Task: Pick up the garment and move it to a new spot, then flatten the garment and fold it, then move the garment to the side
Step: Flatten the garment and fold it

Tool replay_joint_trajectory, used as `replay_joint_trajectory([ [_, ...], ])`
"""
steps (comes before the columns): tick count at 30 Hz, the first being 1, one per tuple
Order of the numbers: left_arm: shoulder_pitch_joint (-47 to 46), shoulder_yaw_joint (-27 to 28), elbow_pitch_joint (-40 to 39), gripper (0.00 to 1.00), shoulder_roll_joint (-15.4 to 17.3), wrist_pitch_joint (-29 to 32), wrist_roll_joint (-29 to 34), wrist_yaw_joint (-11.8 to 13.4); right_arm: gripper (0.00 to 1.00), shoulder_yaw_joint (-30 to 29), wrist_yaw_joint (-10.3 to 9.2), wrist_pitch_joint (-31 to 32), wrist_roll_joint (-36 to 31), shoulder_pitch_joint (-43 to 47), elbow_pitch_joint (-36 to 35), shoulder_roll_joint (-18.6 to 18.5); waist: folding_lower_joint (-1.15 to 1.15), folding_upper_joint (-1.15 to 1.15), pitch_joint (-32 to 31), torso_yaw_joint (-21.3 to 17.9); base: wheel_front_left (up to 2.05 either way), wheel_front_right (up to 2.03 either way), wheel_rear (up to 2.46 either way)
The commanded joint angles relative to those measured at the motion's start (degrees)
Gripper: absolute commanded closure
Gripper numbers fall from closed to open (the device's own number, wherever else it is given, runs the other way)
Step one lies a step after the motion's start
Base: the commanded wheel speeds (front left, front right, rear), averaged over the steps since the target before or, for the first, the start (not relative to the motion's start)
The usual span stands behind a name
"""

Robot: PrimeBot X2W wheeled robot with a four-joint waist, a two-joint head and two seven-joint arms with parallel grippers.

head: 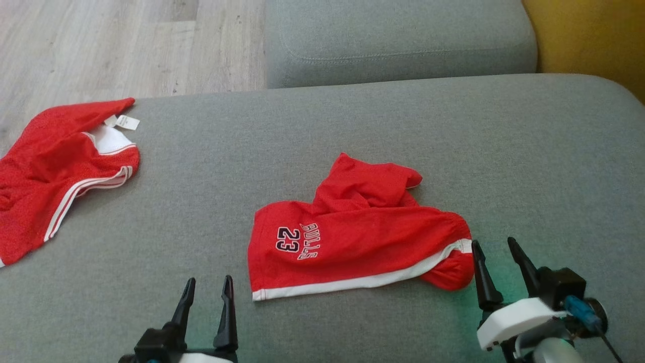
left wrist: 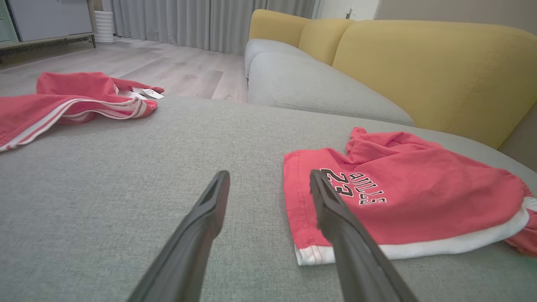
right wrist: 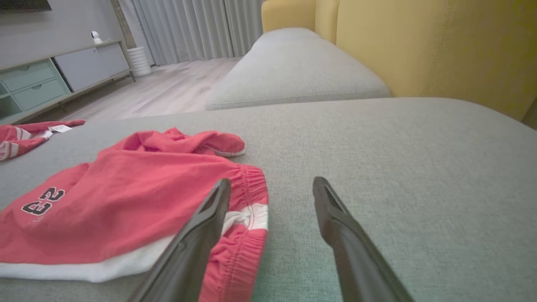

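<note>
1. Supporting surface: the grey sofa seat [head: 352, 126] carries two pieces of clothing, well apart from each other.
2. Task item: the red garment [head: 360, 237], printed "BULLS 23" and edged with a white band, lies loosely bunched near the middle of the seat, between the two grippers. Its upper part is crumpled and folded over.
3. Second item: the second red garment [head: 55, 166], with white stripes and a paper tag [head: 127, 122], lies at the seat's left edge, partly hanging over it.
4. Left gripper [head: 209, 279]: fingers spread apart, holding nothing, near the garment's hem corner but clear of it.
5. Right gripper [head: 493, 242]: fingers spread apart, holding nothing. Its inner finger stands just beside the gathered waistband end; whether it touches the fabric cannot be told.
</note>
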Motion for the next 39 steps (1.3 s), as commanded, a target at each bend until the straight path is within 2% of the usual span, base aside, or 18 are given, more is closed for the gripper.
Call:
replay_joint_trajectory([
  [1, -2.4, 1.6, -2.1, 0.0, -0.2, -0.5, 0.0, -0.1, 0.0, 1.1, 0.43, -0.9, 0.3, -1.3, -2.4, -0.1, 0.0, 0.0, -0.2, 0.1, 0.0, 0.0, 0.0],
  [10, -1.6, 2.4, -3.0, 0.0, -0.3, -0.5, 0.0, 0.1, 0.0, 3.0, 0.43, -0.7, 1.6, 0.4, -6.3, -0.1, 0.0, 0.0, -1.5, 0.4, 0.0, 0.0, 0.0],
  [27, -1.3, 2.4, -2.0, 0.0, 0.2, -0.5, -0.2, 0.2, 0.0, 3.5, 0.43, 0.1, 2.0, 0.8, -5.6, -0.1, 0.0, 0.0, -1.9, 1.3, 0.0, 0.0, 0.0],
  [32, -1.4, 1.9, -1.9, 0.0, 0.1, -0.5, -0.1, 0.1, 0.0, 0.8, 0.43, 3.8, 0.5, 0.2, -5.5, -0.1, 0.0, 0.0, -1.4, 1.7, 0.0, 0.0, 0.0],
  [39, -1.6, 1.0, -1.5, 0.0, 0.0, -0.5, -0.2, 0.1, 0.0, -0.7, 0.43, 14.2, 0.8, -1.9, -4.5, -1.9, 0.0, 0.0, -0.5, 3.1, 0.0, 0.0, 0.0],
])
